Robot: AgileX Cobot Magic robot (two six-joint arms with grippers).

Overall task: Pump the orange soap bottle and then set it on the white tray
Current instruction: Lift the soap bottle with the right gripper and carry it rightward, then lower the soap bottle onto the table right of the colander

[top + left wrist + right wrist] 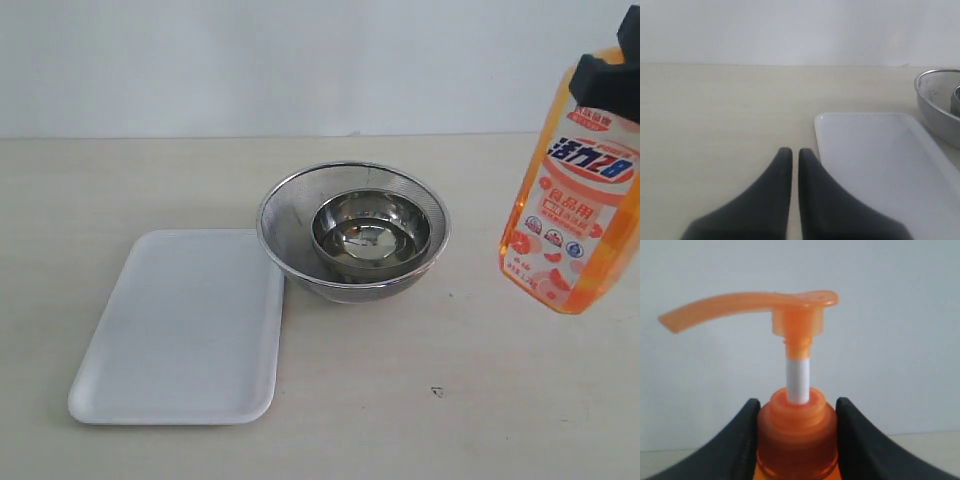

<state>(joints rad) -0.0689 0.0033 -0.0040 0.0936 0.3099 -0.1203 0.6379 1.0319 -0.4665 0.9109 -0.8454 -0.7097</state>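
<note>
Bottle [572, 215]: at the right edge of the exterior view, well apart from the tray, tilted with its top leaning right. Its base looked raised off the bench [450, 400], though this was hard to confirm.
Label [585, 190]: white and orange with blue characters, facing the exterior camera.
Right claw [797, 402]: pinched the bottle's orange neck, one black finger on each side of the collar. In the exterior view it showed as a black shape over the bottle's shoulder.
Pump head [750, 305]: orange, spout curving out to one side. It stood raised, with the white stem [798, 380] bare above the collar.
Left claw [791, 152]: pressed together with only a thin slit between the fingers, nothing in it. It hung over bare bench just beside the tray's edge.
Tray [185, 325]: white, flat on the bench at the left of the exterior view, nothing on it.
Strainer [290, 215]: round steel mesh, at mid-bench by the tray's far right corner. Whether the two touched could not be told.
Bowl [372, 232]: smaller, polished steel, sitting inside the strainer.
Wall [300, 60]: plain and pale behind the bench.
</note>
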